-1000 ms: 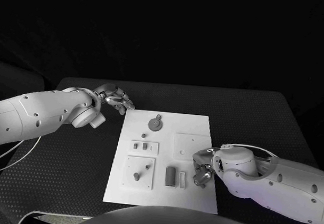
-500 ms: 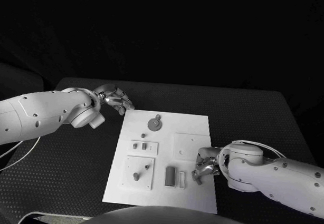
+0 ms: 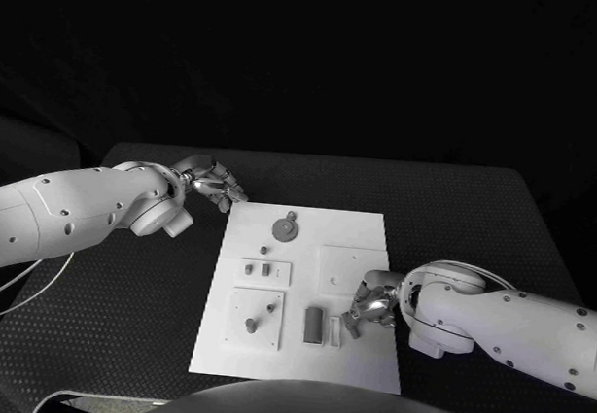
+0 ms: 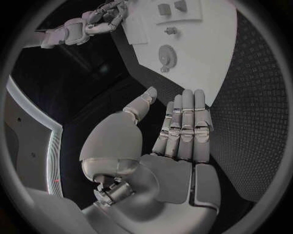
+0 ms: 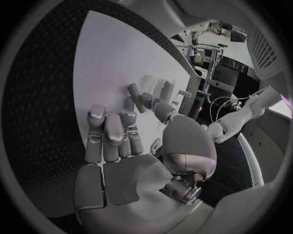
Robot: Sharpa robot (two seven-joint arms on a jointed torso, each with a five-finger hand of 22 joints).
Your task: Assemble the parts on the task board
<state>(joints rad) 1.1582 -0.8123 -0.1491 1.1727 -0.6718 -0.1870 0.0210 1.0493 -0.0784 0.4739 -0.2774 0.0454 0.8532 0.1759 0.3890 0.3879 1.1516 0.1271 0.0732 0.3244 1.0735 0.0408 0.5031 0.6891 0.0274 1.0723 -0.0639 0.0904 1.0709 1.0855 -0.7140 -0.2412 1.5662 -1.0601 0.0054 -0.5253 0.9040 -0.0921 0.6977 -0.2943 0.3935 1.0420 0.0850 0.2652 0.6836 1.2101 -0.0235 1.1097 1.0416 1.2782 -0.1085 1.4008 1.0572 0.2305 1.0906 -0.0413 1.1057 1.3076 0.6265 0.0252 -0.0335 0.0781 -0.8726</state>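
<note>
The white task board (image 3: 299, 363) lies in the middle of the black table. On it are a round gear-like part (image 3: 286, 228), a small block with two dark parts (image 3: 266, 271), a plate with pegs (image 3: 257, 317), a dark upright bar (image 3: 313, 325) and a pale bar (image 3: 334, 331). My right hand (image 3: 367, 310) rests low over the board's right side, beside the pale bar. In the right wrist view its fingers (image 5: 107, 129) bend onto the board and the thumb (image 5: 160, 109) reaches near the dark bar (image 5: 133, 91), holding a small dark cylinder. My left hand (image 3: 205, 181) hovers off the board's far left corner, fingers (image 4: 183, 126) straight, empty.
A square recess (image 3: 350, 268) sits on the board just beyond my right hand. A small peg (image 3: 265, 250) stands near the gear. Black table (image 3: 122, 298) surrounds the board on all sides. The left wrist view shows the gear (image 4: 166, 53) and the right hand (image 4: 92, 22) far off.
My right hand has shifted left across the board, closer to the pale and dark bars. The left arm and the parts on the board have stayed put.
</note>
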